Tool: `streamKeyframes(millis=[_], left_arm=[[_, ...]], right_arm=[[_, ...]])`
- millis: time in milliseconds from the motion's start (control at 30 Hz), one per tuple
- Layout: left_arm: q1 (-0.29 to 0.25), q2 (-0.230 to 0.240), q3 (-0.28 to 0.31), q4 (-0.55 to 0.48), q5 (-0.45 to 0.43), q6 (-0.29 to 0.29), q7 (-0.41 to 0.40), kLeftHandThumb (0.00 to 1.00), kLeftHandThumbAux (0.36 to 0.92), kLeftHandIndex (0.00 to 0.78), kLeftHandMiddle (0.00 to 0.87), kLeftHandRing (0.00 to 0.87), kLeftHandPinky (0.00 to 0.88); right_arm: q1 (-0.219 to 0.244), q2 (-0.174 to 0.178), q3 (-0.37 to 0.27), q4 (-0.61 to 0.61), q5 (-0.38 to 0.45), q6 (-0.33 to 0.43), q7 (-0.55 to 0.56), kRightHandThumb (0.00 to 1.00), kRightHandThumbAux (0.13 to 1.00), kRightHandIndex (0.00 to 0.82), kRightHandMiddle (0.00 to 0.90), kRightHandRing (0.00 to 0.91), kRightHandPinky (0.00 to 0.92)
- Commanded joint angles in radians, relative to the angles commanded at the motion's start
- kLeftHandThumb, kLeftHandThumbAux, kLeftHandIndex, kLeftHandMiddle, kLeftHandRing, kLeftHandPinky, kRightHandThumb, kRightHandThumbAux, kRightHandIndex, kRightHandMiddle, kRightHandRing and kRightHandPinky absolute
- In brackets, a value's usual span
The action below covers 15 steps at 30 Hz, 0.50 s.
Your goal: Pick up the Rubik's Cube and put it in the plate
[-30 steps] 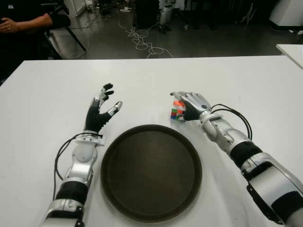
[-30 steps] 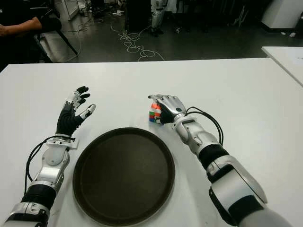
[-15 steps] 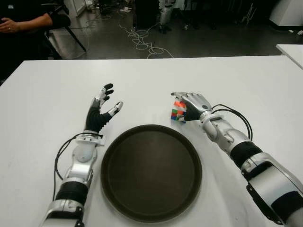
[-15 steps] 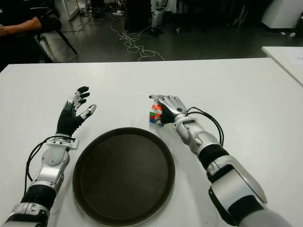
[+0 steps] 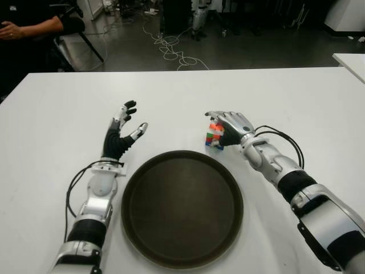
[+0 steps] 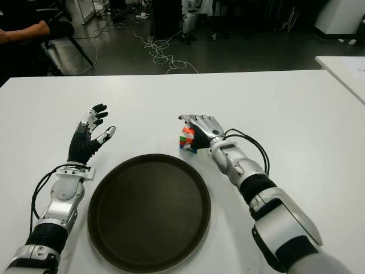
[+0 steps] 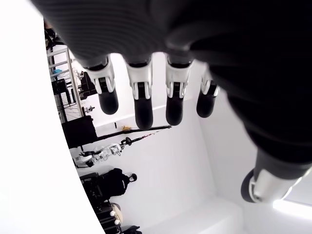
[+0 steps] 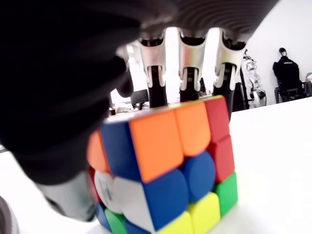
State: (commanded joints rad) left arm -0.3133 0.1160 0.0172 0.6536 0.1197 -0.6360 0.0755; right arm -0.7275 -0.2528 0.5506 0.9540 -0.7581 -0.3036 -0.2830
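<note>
currently the multicoloured plastic rubik's cube sits on the white table just beyond the far right rim of the round dark brown plate, not yet in it. right hand is draped over the cube from its right side; in the right wrist view the fingers reach down the far face and the thumb presses the near side, so the hand is clasped on the cube. it tilts slightly, one edge apparently lifted.

handling, judged: light, rigid, smooth-faced, so slip-prone; layers can twist, so opposing flat faces at mid-height look the safest hold. not fragile.

left hand shows left of the plate, fingers spread, holding nothing.
</note>
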Motion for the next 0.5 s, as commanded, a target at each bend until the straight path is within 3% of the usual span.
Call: streamKeyframes(millis=[167,500], left_arm=[[0.001,-0.002,-0.001,-0.002,-0.003,0.001,-0.001,0.051,0.615,0.114,0.141,0.107,0.059],[0.002,-0.002,-0.004,-0.009,-0.009,0.002,-0.011,0.057,0.604,0.108,0.141,0.115,0.078]], right_arm=[[-0.002,-0.008,0.008,-0.012,-0.008,-0.005,0.009,0.668,0.735,0.418,0.608,0.611,0.598],[0.005,-0.021,0.008,-0.058,-0.007,0.014,0.046,0.688,0.734,0.425,0.666,0.666,0.654]])
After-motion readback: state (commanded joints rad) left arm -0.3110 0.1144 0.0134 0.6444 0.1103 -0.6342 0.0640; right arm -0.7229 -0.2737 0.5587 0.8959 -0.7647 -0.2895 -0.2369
